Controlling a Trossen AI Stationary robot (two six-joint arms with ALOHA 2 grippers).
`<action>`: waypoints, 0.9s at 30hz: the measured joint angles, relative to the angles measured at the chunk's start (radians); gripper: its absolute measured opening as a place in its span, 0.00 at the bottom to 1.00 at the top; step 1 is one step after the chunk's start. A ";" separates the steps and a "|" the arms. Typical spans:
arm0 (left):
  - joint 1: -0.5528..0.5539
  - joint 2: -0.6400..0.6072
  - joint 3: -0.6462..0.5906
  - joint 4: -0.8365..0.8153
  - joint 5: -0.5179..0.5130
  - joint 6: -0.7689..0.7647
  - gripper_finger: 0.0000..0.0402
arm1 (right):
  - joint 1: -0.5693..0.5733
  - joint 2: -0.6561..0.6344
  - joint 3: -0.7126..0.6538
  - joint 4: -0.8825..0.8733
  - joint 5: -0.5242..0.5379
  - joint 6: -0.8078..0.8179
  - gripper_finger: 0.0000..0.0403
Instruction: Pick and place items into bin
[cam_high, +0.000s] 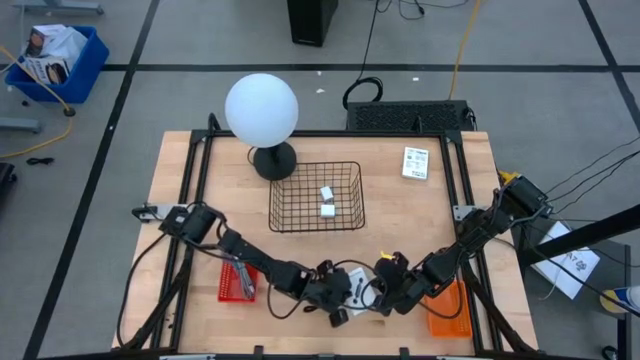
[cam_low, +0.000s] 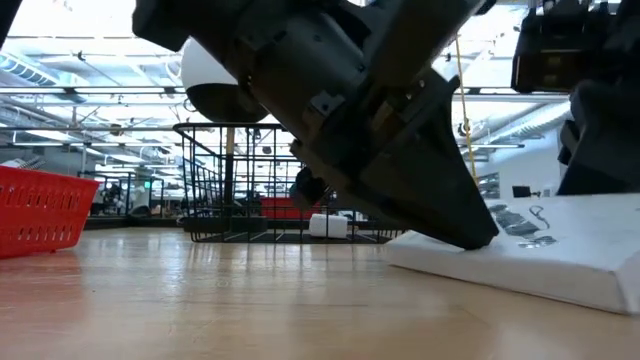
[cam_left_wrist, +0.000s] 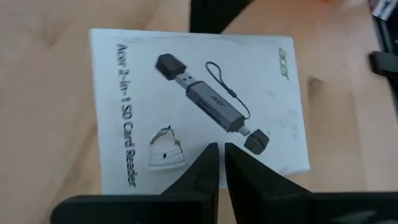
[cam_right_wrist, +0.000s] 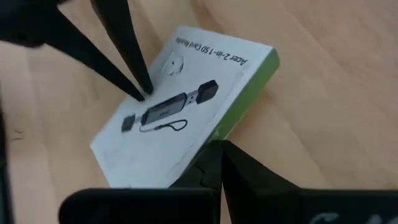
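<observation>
Both arms converge on the SD card reader box, lying flat on the table's front edge, well short of the wire basket. The left gripper presses its closed tips onto the box face, likely pinning it; the right gripper, also closed and empty, sits against its green side, probably to nudge it

Wooden tabletop, black frame along its edges. Directly on it: black wire bin at centre, globe lamp just beside the bin's far-left corner, white printed packet far right, red basket near left, orange basket near right, white card-reader box at the near edge between the baskets.
</observation>
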 joint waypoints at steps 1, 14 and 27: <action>-0.003 0.000 0.000 0.001 0.000 0.001 0.09 | 0.000 0.000 0.000 0.009 0.002 -0.008 0.00; -0.050 0.001 -0.002 -0.011 -0.032 0.014 0.09 | 0.020 -0.003 0.004 0.119 0.006 -0.049 0.00; -0.093 0.003 -0.003 -0.011 -0.143 0.054 0.09 | 0.032 -0.005 0.006 0.172 -0.002 -0.044 0.00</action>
